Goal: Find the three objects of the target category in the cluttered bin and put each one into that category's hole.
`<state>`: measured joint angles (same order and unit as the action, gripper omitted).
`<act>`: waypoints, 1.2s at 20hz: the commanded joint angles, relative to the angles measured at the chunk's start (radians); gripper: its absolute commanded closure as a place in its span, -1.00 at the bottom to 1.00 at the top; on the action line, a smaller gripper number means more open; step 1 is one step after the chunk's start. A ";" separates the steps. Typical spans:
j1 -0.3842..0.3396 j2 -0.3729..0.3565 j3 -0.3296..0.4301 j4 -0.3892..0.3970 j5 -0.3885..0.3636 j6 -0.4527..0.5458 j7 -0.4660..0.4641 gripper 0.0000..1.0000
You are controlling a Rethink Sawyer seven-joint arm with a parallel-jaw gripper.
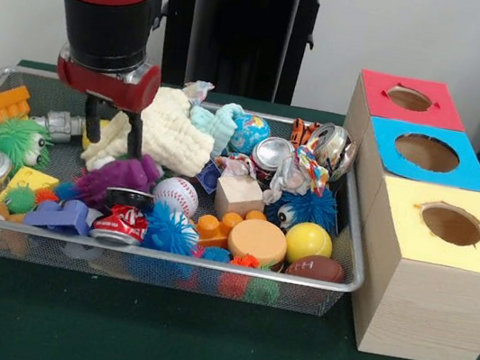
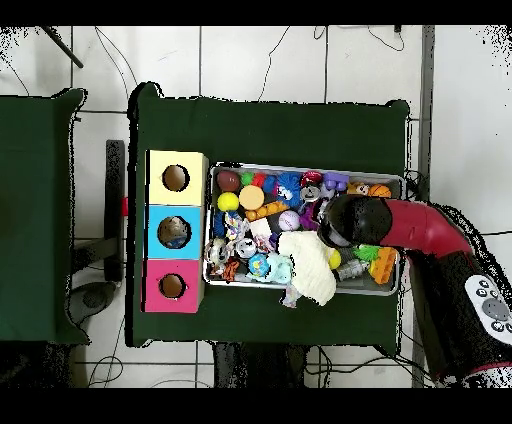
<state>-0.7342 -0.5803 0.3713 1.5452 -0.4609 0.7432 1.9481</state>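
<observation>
A wire mesh bin (image 1: 208,266) holds a jumble of toys. My gripper (image 1: 111,143) hangs over its left half, with a fold of a cream cloth (image 1: 170,128) between the two black fingers (image 1: 136,134); it is open, not shut on that fold. The cloth stands high and covers the far rim. In the overhead view the cream cloth (image 2: 308,265) spreads past the bin's rim (image 2: 300,168), and the red arm (image 2: 400,225) hides the gripper. A teal cloth (image 1: 214,124) lies just right of the cream one. Three boxes stand right of the bin, topped red (image 1: 373,87), blue (image 1: 382,146) and yellow (image 1: 396,232), each with a round hole.
Packed into the bin are a baseball (image 1: 176,194), a yellow ball (image 1: 308,242), a football (image 1: 315,268), a globe ball (image 1: 250,133), crushed cans (image 1: 332,147), a wooden block (image 1: 239,196), a purple fuzzy toy (image 1: 117,177) and a green one (image 1: 18,140). Green cloth covers the table.
</observation>
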 commanded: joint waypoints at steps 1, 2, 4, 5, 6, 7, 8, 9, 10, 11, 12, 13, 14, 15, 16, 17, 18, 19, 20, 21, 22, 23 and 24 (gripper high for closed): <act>0.002 0.104 0.113 -0.239 -0.056 0.198 -0.360 -1.00; 0.005 0.117 0.116 -0.259 -0.059 0.205 -0.363 -1.00; 0.007 0.138 0.120 -0.286 -0.064 0.205 -0.364 -1.00; 0.004 0.140 0.121 -0.281 -0.068 0.196 -0.361 -1.00; 0.000 0.144 0.122 -0.277 -0.071 0.188 -0.360 -1.00; -0.001 0.148 0.120 -0.271 -0.079 0.174 -0.357 -1.00; -0.004 0.158 0.117 -0.260 -0.086 0.154 -0.348 -1.00; -0.006 0.175 0.115 -0.256 -0.094 0.128 -0.340 -1.00; -0.009 0.192 0.112 -0.245 -0.103 0.091 -0.327 -1.00; -0.008 0.214 0.106 -0.244 -0.108 0.074 -0.316 -1.00; -0.008 0.235 0.100 -0.243 -0.112 0.058 -0.304 -1.00; -0.007 0.252 0.093 -0.238 -0.112 0.045 -0.286 -1.00; -0.006 0.266 0.089 -0.232 -0.111 0.028 -0.269 -1.00; -0.004 0.278 0.085 -0.227 -0.110 0.016 -0.253 -1.00; -0.002 0.290 0.081 -0.222 -0.109 0.004 -0.237 -1.00; 0.000 0.300 0.079 -0.216 -0.110 -0.020 -0.221 -1.00; 0.004 0.311 0.076 -0.213 -0.105 -0.030 -0.204 -1.00; 0.009 0.322 0.072 -0.210 -0.101 -0.039 -0.188 -1.00; 0.013 0.328 0.070 -0.205 -0.102 -0.062 -0.171 -1.00; 0.020 0.331 0.064 -0.197 -0.101 -0.080 -0.152 -1.00; 0.027 0.335 0.058 -0.195 -0.097 -0.084 -0.135 -1.00; 0.036 0.341 0.054 -0.199 -0.091 -0.083 -0.120 -1.00; 0.041 0.348 0.051 -0.197 -0.088 -0.094 -0.105 -1.00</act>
<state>-0.7351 -0.3580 0.4033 1.3242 -0.4754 0.7645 1.9275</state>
